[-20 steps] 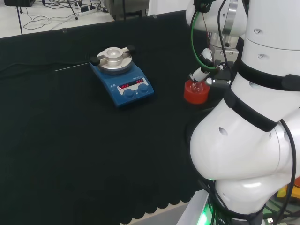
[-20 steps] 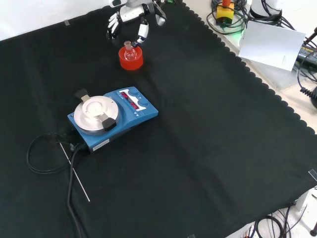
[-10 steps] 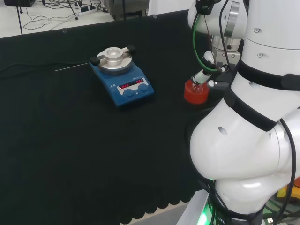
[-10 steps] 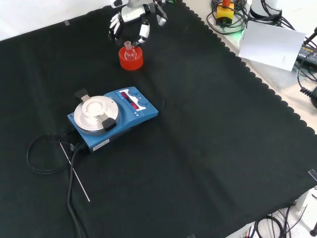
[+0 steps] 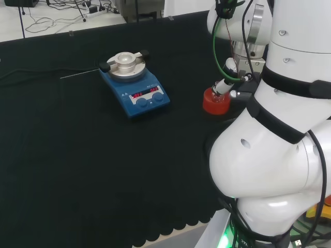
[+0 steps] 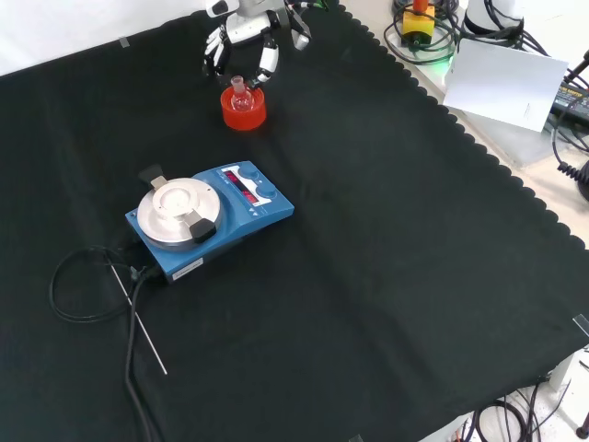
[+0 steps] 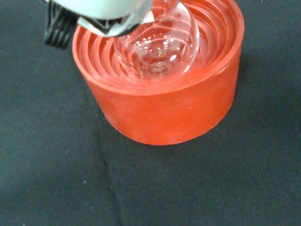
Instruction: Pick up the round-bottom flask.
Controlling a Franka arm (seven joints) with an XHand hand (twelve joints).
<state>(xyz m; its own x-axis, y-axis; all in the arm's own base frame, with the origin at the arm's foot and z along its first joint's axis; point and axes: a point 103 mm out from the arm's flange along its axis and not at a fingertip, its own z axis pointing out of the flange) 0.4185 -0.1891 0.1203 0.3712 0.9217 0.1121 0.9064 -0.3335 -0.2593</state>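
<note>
The round-bottom flask (image 7: pixel 157 47) sits in the bowl of the red ribbed stand (image 6: pixel 243 109), and this stand I take as my landmark. The stand is on the black cloth (image 6: pixel 386 239), beyond the blue hotplate stirrer (image 6: pixel 210 217) in the front view, with a clear gap between the two.

In the last second the hand (image 6: pixel 241 41) has moved in small steps. Before, its fingers were already over the stand; now they are still spread over it, with one fingertip (image 6: pixel 266 66) just beside the flask neck (image 6: pixel 239 86). The stand and the flask have stayed in their place.

The fingers look released, hanging down and not closed on anything. In the wrist view a blurred white part of the hand is close to the glass; I think it does not touch, but I am not sure.

So the approach seems nearly complete, while the grasp and the lift are not yet done.
</note>
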